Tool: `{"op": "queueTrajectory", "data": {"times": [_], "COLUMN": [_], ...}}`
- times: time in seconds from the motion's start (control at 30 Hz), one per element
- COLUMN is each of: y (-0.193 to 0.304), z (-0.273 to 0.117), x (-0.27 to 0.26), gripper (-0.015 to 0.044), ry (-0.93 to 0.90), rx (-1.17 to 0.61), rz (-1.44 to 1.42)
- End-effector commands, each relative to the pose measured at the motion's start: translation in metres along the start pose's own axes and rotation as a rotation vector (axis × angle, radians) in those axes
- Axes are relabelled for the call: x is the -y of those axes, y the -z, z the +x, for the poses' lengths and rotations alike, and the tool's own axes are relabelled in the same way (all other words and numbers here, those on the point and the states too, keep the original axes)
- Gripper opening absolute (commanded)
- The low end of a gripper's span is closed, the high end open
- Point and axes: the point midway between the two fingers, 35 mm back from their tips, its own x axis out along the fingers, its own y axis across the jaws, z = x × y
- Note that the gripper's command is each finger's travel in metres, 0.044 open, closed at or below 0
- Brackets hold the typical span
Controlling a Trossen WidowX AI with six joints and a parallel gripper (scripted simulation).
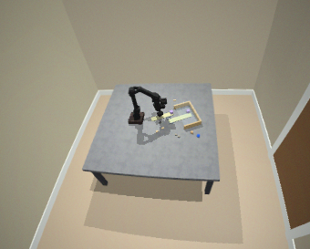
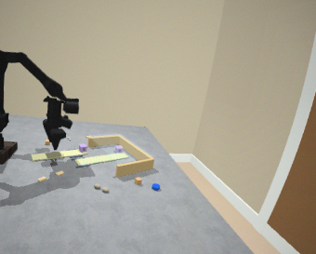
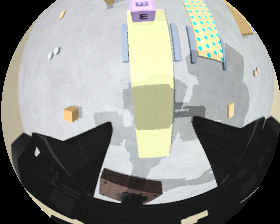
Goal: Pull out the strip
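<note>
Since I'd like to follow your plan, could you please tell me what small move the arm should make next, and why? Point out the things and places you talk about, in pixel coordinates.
Probably carry the open gripper [image 1: 160,119] [image 2: 55,149] [image 3: 153,123] forward above the plain yellow strip [image 1: 156,119] [image 2: 46,155] [image 3: 150,65], towards the purple cube marked E [image 1: 171,111] [image 2: 83,148] [image 3: 143,11]: the wrist view shows nothing between the fingers, and the cube sits ahead, at the strip's far end.
</note>
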Motion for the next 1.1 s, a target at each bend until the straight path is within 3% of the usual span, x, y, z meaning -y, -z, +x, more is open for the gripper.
{"op": "queueTrajectory", "data": {"times": [0.0, 1.07], "y": [-0.015, -0.139], "z": [-0.002, -0.020], "x": [0.000, 0.000], "gripper": [0.0440, 0.0440], "ry": [0.005, 0.004], "rx": [0.003, 0.015], "rz": [0.001, 0.000]}}
